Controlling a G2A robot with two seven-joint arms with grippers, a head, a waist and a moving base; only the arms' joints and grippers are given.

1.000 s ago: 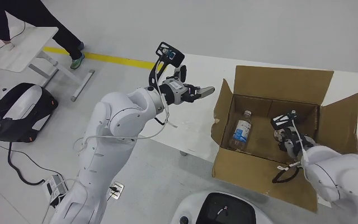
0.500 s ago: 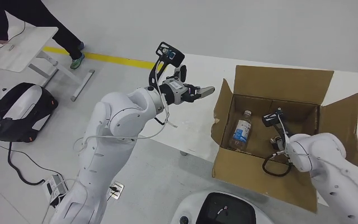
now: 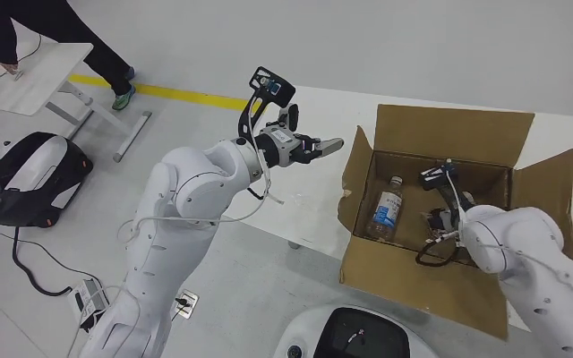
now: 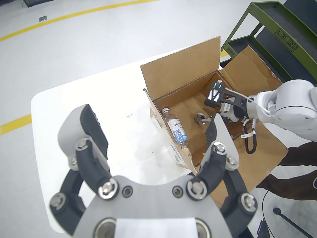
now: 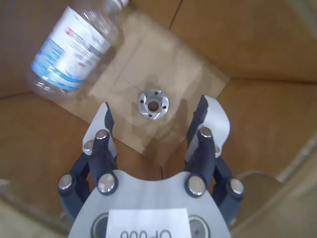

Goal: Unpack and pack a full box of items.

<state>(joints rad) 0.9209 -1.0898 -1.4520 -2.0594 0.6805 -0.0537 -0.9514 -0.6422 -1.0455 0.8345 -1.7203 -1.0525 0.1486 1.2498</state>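
Inside the cardboard box (image 5: 247, 38), the right claw (image 5: 154, 102) hangs spread apart with the metal flange (image 5: 153, 105) lying flat below, between its tips, apparently lined up for a lift-out. The water bottle (image 5: 74, 55) lies on its side just beyond. The left claw (image 4: 151, 113), spread and empty, waits well clear.

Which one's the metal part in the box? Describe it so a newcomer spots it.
Look in the open cardboard box on the white table. On its floor lie a clear bottle with a blue-and-white label and, beside it but apart, a small disc. The disc is the only metal thing there: silvery, round, flat, with a big centre hole ringed by smaller ones.
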